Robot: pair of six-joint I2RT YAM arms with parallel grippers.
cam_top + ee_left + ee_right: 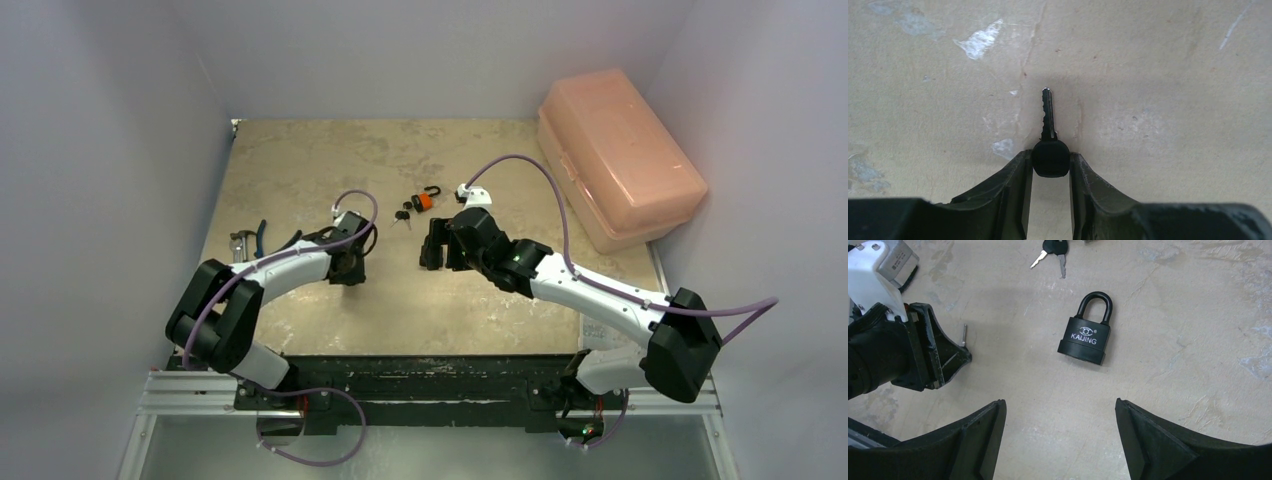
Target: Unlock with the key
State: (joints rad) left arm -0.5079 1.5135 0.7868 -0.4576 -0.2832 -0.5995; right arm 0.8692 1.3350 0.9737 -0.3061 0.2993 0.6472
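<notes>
Item 1, key point(1048, 112): black head pinched in the closed left gripper point(1050, 161), toothed blade sticking straight out beyond the fingertips toward the top of the left wrist frame, just above the bare desk point(300, 160). Item 2, padlock point(1085, 335): black, marked KAIJING, lying flat on the desk just above centre of the right wrist frame, shackle closed and pointing to the top of the frame, long axis running bottom to top with a slight lean to the right. Its base faces the lower edge, and the keyhole is not visible. Item 3, right gripper point(1060, 432): fingers spread wide and holding nothing, with the padlock directly ahead of its opening; this looks the nearer arm. The left gripper sits at the left of that same frame, well apart from the padlock, key blade roughly parallel to the padlock's axis. By this layout the key must come round to the base end, probably after the right gripper steadies the body. Surroundings: 2 spare keys point(1050, 250) beyond the shackle, an orange padlock point(424, 200) near them, a pink box point(620, 160) upper right, hand tools point(250, 240) at the left. Nothing lies between key and padlock.
</notes>
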